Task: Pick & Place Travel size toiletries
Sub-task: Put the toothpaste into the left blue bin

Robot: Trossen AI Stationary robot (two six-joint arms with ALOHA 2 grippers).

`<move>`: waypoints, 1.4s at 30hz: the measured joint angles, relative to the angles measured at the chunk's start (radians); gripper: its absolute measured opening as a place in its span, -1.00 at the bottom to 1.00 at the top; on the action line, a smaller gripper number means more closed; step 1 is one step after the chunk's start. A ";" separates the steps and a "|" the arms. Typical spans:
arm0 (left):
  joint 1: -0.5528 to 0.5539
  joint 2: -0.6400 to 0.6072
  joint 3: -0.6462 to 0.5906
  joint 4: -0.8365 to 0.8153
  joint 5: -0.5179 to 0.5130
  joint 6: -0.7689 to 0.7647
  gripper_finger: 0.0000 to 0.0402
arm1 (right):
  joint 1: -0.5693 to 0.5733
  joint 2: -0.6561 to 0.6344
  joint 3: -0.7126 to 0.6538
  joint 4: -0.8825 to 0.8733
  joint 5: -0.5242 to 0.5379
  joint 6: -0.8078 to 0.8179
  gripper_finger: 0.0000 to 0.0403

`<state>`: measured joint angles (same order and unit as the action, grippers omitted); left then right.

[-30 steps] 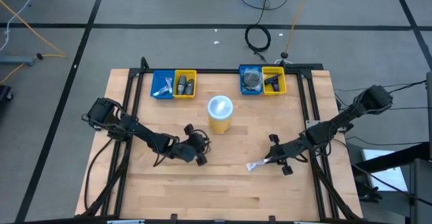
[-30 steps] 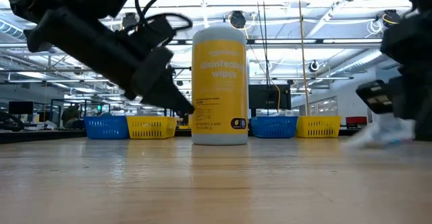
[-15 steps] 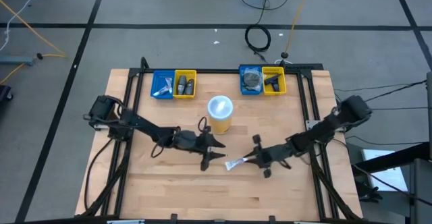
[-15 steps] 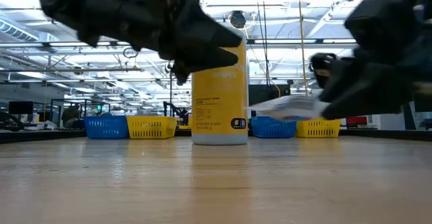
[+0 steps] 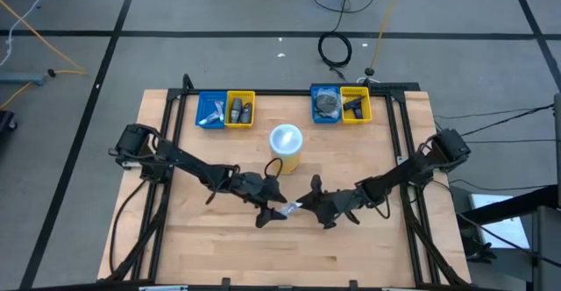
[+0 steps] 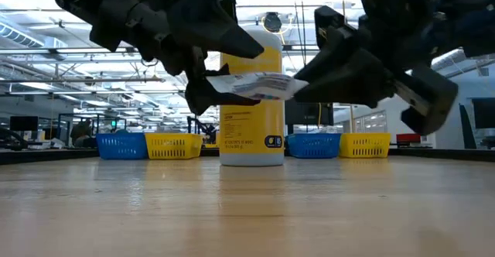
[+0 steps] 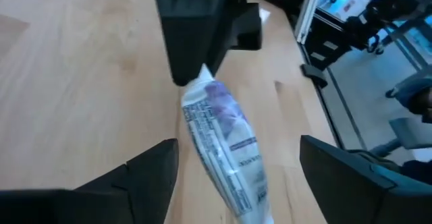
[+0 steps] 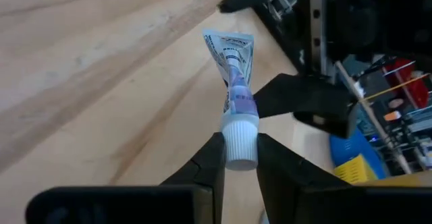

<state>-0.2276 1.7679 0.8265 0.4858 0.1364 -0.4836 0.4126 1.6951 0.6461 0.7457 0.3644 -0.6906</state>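
I stand at a wooden table [image 5: 219, 238], both dark arms reaching in to meet just in front of its middle. Behind that meeting point stands a tall yellow canister [image 5: 286, 147] with a white lid. Along the far edge sit two pairs of bins: a blue bin [image 5: 210, 110] touching a yellow bin [image 5: 240, 109] on my left, and another blue bin [image 5: 326, 104] touching another yellow bin [image 5: 355, 103] on my right; small dark items lie in them.

My right gripper [image 8: 237, 158] has its fingers pinched on the white cap of a small tube [image 8: 233, 82], holding it in the air above the table, its flat crimped end pointing toward my other arm. My left gripper [image 7: 233, 163] has its fingers [image 7: 145, 173] spread wide, one on each side of the tube's crimped end, not touching it.
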 joint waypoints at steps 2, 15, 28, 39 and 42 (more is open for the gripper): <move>0.002 0.000 0.000 -0.004 -0.001 -0.024 0.46 | -0.008 0.000 0.005 -0.001 -0.001 -0.025 -0.71; 0.017 0.064 0.000 0.102 0.055 -0.079 0.24 | -0.025 0.000 0.013 0.024 -0.002 -0.156 -0.71; 0.066 0.064 0.000 0.068 0.110 -0.106 -0.61 | -0.026 -0.001 0.012 -0.024 0.000 -0.135 -0.69; 0.042 0.013 0.000 -0.064 0.160 -0.071 -0.91 | -0.001 -0.056 0.009 -0.025 0.067 -0.091 -0.29; -0.001 -0.063 0.000 -0.274 0.159 -0.063 -0.89 | 0.014 -0.126 -0.004 -0.027 0.165 -0.056 -0.11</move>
<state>-0.2283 1.7048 0.8268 0.2117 0.2955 -0.5463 0.4268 1.5693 0.6419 0.7185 0.5291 -0.7465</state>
